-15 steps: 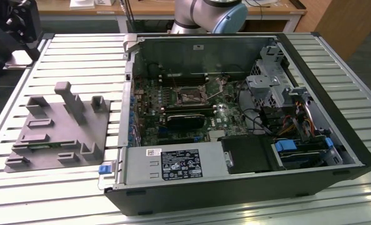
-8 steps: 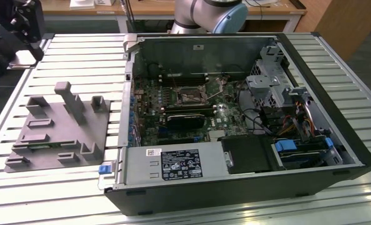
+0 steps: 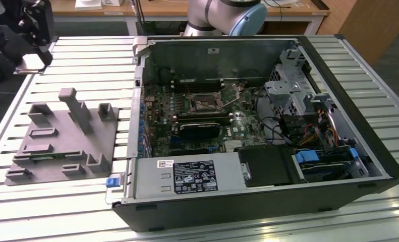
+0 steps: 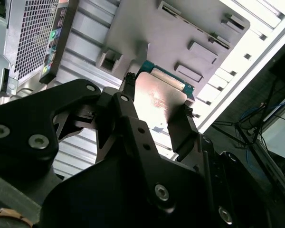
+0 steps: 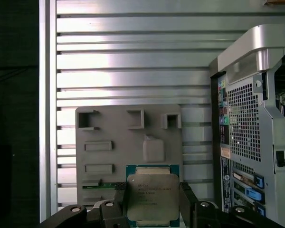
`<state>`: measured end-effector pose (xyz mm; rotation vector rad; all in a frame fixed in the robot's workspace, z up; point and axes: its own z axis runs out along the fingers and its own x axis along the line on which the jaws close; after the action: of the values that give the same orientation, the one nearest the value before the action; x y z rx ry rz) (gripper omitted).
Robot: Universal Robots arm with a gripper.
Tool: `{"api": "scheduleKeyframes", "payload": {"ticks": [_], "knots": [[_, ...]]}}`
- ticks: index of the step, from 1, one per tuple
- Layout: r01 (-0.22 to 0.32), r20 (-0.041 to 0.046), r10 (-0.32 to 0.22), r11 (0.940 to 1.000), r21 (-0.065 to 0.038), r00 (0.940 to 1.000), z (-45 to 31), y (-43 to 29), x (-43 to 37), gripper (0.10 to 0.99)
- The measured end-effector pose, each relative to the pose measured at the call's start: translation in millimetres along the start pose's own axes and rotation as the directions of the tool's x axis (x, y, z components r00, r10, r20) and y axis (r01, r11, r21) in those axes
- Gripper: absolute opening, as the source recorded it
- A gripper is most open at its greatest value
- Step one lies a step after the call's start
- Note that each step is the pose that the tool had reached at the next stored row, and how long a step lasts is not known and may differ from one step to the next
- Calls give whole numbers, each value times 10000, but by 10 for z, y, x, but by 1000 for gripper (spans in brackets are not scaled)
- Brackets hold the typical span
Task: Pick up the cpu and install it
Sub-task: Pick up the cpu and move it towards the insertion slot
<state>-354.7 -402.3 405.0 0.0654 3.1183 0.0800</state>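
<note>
In both wrist views my gripper (image 5: 153, 202) (image 4: 159, 95) is shut on the cpu (image 5: 152, 195) (image 4: 156, 102), a flat square chip with a silver-grey metal top on a green board. One black finger (image 5: 118, 202) (image 4: 129, 92) presses each of two opposite edges. The cpu hangs over the near part of the grey studded tray (image 5: 128, 142) (image 4: 180, 28); how high above it I cannot tell. In the exterior view the tray (image 3: 58, 151) lies at the left, and the open computer case (image 3: 334, 166) holds the green board with its square metal-framed socket (image 3: 205, 103).
The case's rear panel (image 5: 242, 118) with ports and a vent grille stands beside the tray. A green memory strip (image 5: 104, 185) (image 3: 48, 156) lies in a tray slot. The slatted metal table (image 3: 388, 80) ends just past the tray. My black gripper is at the exterior view's upper left.
</note>
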Motion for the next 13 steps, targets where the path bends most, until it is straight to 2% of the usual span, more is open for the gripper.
{"api": "scheduleKeyframes", "payload": {"ticks": [13], "knots": [[0,0,0,10000,0,10000,3,5,-112,529]]}}
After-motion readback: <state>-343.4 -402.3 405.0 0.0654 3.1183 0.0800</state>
